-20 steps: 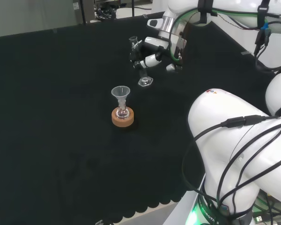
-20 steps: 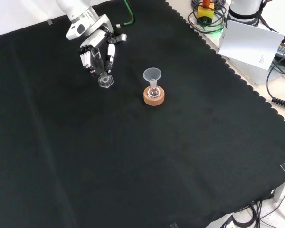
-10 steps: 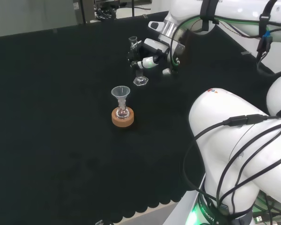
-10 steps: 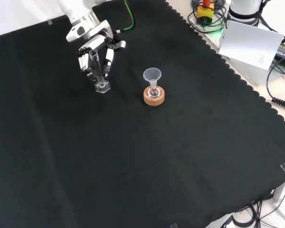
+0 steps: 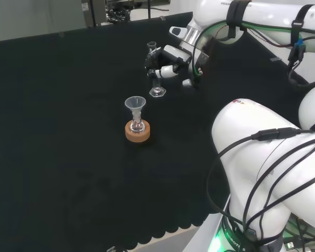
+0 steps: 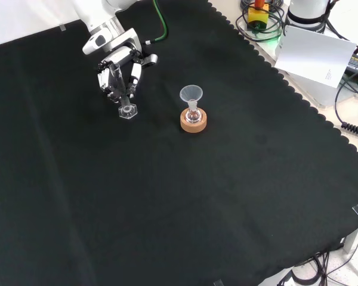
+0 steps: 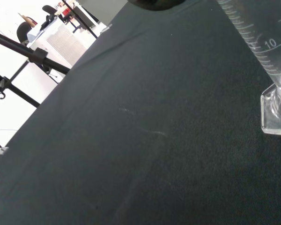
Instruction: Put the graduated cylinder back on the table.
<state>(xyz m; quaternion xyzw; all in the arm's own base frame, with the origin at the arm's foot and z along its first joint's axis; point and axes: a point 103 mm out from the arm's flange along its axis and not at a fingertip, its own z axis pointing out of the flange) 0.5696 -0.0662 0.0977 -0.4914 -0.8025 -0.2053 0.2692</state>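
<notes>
One hand (image 5: 170, 62) curled round graduated cylinder (image 5: 156, 79); cylinder upright, base above cloth (image 5: 68, 131).

A clear funnel (image 5: 135, 103) stands in a small glass flask (image 5: 137, 125), which sits upright on a cork ring (image 5: 138, 132) on the black cloth (image 6: 227, 196). White paper (image 6: 313, 52) lies near cables (image 6: 355, 89).

Bare black cloth (image 6: 167, 202) lies all around, with the funnel-topped flask (image 6: 193, 112) the lone obstacle.
</notes>
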